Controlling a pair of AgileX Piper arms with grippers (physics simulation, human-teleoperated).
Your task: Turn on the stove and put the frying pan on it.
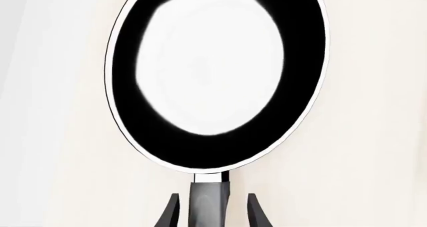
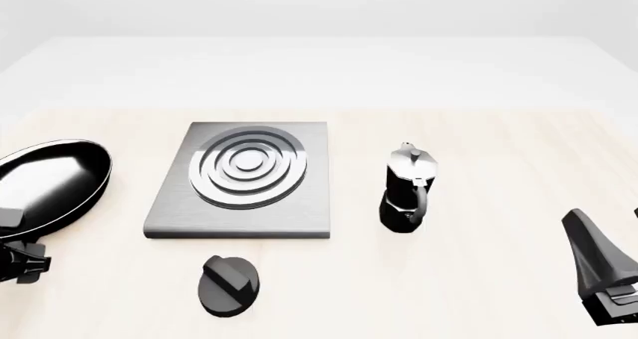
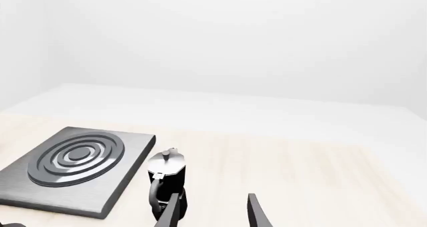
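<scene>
The frying pan (image 2: 52,181), glossy black and round, lies left of the stove (image 2: 244,176), a grey slab with silver rings. The stove's black ridged knob (image 2: 229,284) sits on the table in front of the slab. In the left wrist view the pan (image 1: 213,77) fills the picture, and its handle (image 1: 211,199) runs between the fingers of my left gripper (image 1: 212,211). That gripper is open, with a gap on each side of the handle. My right gripper (image 3: 212,212) is open and holds nothing, low at the table's right near side (image 2: 606,231).
A black-and-silver moka pot (image 2: 407,191) stands upright to the right of the stove, between it and my right gripper. It also shows in the right wrist view, moka pot (image 3: 167,179), beside the slab (image 3: 73,169).
</scene>
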